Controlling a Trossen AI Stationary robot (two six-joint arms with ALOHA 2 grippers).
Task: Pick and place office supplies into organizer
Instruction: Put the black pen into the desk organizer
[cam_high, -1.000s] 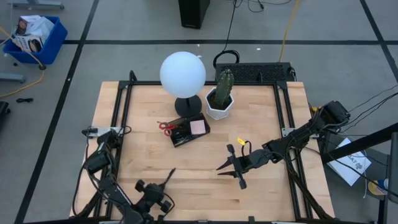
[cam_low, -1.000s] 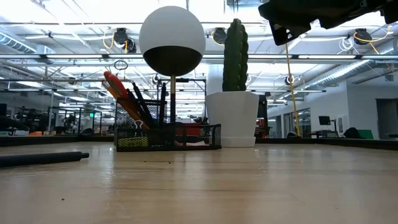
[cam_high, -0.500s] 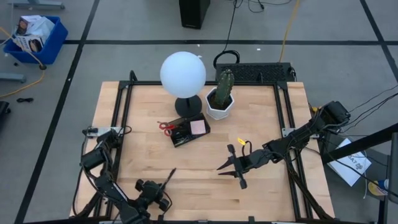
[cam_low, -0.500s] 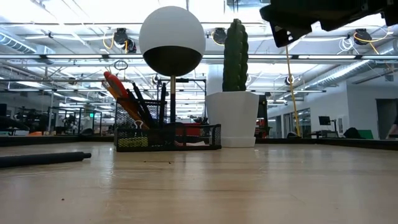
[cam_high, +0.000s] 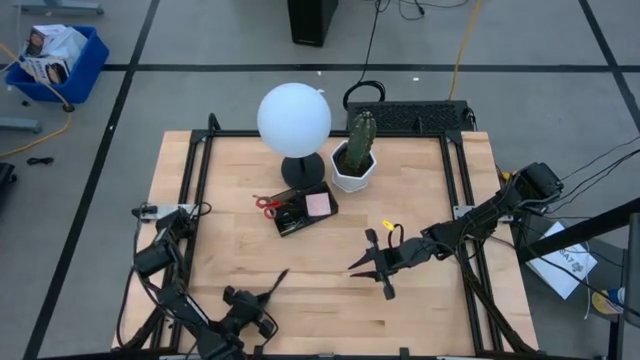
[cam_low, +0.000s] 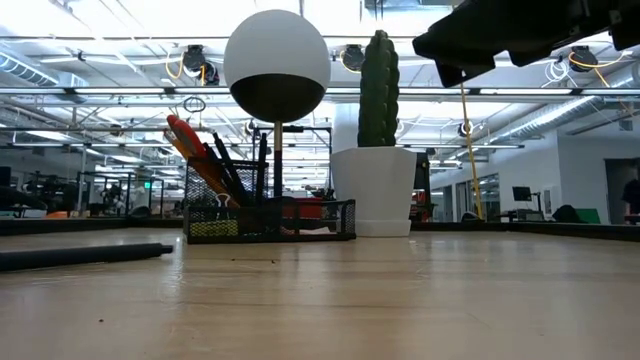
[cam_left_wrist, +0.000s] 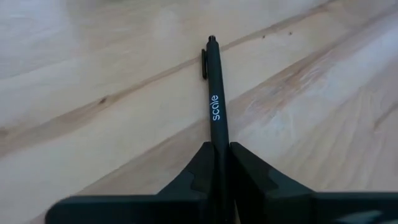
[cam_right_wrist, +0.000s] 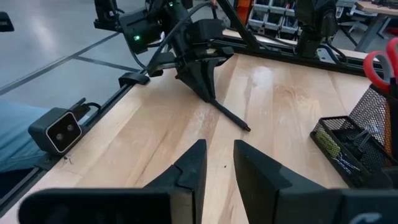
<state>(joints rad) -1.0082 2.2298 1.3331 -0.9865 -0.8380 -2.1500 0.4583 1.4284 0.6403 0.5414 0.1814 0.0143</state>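
The left gripper (cam_left_wrist: 222, 163) pinches 1 black pen (cam_left_wrist: 215, 99) partway along its barrel, so it could pivot or slip en route to the organizer (cam_high: 304, 211); the right gripper (cam_right_wrist: 217, 163), slightly parted, hovers empty.

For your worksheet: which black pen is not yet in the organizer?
The pen clamped in the left pincer, lying on the table; the others stand in the organizer.

We can't tell what's in the organizer (cam_high: 303, 210) from above, too small (low view shows handles and pens). Pen (cam_left_wrist: 217, 118) tip hidden btwn left gripper (cam_left_wrist: 222, 163) fingers.
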